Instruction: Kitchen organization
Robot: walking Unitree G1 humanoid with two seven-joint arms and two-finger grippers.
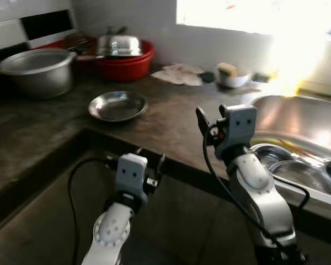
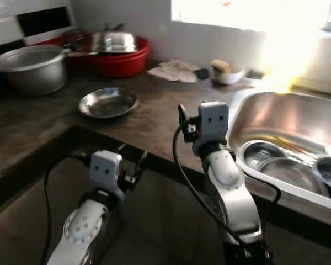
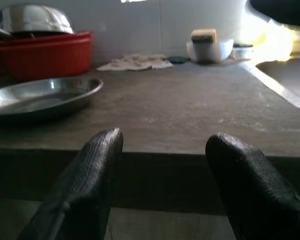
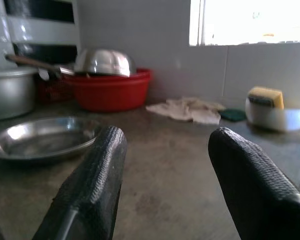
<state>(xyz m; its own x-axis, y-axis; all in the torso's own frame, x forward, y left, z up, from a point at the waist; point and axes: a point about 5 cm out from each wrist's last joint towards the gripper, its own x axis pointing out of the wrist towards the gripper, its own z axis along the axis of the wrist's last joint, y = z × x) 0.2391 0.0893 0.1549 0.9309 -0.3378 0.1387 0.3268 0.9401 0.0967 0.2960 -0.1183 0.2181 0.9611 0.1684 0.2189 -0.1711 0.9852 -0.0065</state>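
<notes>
Steel plate (image 1: 117, 106) is your landmark, lying flat on the dark counter (image 1: 176, 118). Your left gripper (image 3: 162, 187) hangs level with the counter edge in front of it, fingers apart. Your right gripper (image 4: 165, 185) hovers over the counter beside it, fingers apart. Behind it sits a red basin (image 1: 127, 63); the sink (image 1: 298, 118), off to its right, holds what look like steel bowls.

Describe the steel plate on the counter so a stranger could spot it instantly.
On the dark counter, left of the sink, the steel plate lies alone before the red basin. Unlike the deep pot nearby, it is shallow and empty.
</notes>
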